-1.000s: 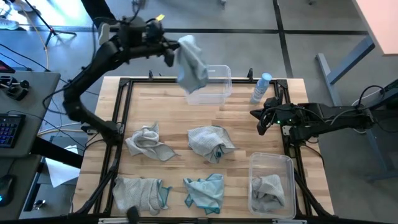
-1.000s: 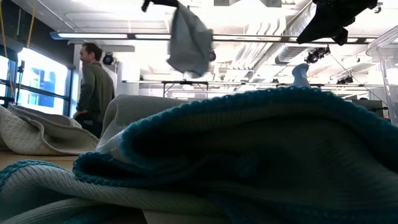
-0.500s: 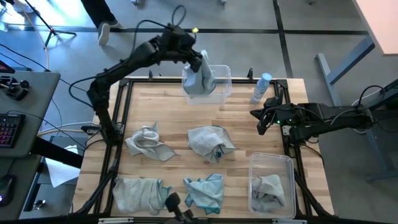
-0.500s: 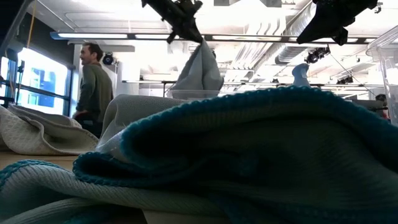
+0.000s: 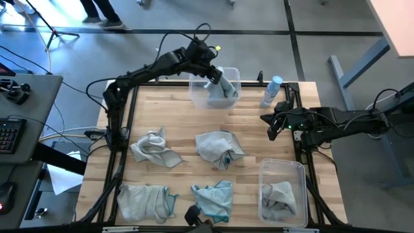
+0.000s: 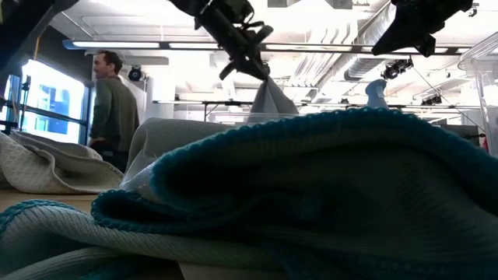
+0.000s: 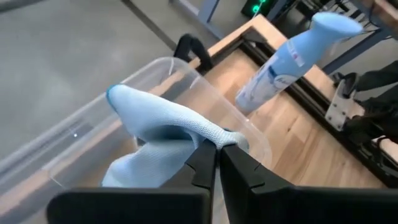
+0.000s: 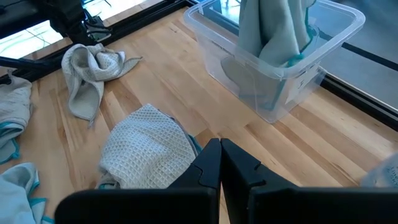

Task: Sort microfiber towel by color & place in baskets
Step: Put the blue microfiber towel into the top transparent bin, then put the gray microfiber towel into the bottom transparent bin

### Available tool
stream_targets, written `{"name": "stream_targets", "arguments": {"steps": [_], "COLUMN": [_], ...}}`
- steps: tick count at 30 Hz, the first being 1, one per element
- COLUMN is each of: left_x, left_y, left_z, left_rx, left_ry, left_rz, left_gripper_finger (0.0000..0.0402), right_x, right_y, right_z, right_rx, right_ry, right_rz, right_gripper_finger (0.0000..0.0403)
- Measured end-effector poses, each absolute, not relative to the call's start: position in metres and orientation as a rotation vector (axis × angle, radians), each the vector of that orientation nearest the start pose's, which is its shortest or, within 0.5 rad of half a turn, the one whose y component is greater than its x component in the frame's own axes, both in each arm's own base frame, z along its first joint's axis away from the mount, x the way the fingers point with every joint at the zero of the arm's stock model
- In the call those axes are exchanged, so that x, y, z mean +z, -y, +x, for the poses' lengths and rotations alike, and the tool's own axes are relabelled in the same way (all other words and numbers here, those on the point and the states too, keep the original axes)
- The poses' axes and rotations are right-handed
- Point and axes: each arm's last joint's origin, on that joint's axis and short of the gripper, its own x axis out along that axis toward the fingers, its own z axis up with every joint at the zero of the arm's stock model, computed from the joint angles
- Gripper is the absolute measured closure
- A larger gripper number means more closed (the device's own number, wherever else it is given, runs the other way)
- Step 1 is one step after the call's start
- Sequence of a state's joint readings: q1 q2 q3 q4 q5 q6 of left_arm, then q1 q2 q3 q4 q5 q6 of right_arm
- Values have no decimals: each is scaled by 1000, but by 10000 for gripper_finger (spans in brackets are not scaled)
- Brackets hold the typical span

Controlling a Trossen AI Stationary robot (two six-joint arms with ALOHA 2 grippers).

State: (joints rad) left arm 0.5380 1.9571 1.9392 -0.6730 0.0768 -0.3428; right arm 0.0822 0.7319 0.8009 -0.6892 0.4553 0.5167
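Observation:
My left gripper [image 5: 215,76] hovers over the far clear basket [image 5: 233,71], shut on a pale teal-blue towel [image 5: 225,89] whose body is inside the tub. The low view shows that towel [image 6: 272,99] hanging below the gripper [image 6: 261,75]. My right gripper [image 5: 268,126] waits shut near the table's right edge, touching nothing. A second clear basket [image 5: 283,167] at the near right holds a grey towel [image 5: 280,197]. Loose on the wood lie a grey towel [image 5: 154,147], a grey waffle towel [image 5: 220,147], a teal-edged grey one [image 5: 145,200] and a teal one [image 5: 213,199]. My left gripper pinches a raised fold of the teal-blue towel [image 7: 227,138] between its two fingers [image 7: 202,158], coming slanting down from above on the table's left. The towel hangs below the fingers, bunched, with its lower part inside the far basket [image 7: 155,81].
A white-blue spray bottle [image 5: 272,92] stands just right of the far basket, near the black frame [image 5: 126,116] around the tabletop. Bare wood lies between the far basket and the middle towels. A person [image 6: 113,109] stands in the room beyond the table.
My left gripper has swung toward the table's right and come down over the far basket, staying shut on the teal-blue towel. The towel, which hung clear in the air to the basket's left, now hangs with its lower part inside the tub.

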Motion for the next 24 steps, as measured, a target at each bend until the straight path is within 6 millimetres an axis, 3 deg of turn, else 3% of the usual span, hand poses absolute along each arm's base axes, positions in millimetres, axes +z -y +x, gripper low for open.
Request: {"name": "stream_targets", "arguments": {"steps": [6, 14, 20, 24], "left_x": [326, 323, 334, 347], "left_y": [-222, -222, -219, -211], "left_z": [387, 389, 378, 366], "left_rx": [557, 538, 539, 550], "left_ry": [-639, -657, -681, -718], "left_rz": [-567, -522, -498, -448], "left_gripper_finger": [342, 272, 271, 307], "right_x": [302, 302, 301, 301], "right_y": [1, 1, 1, 1], "right_z": [141, 141, 141, 141], "right_rx": [-506, -502, -500, -493], "right_ry": [-496, -498, -501, -504], "right_rz": [328, 329, 329, 332], "right_gripper_finger": [402, 402, 402, 402]}}
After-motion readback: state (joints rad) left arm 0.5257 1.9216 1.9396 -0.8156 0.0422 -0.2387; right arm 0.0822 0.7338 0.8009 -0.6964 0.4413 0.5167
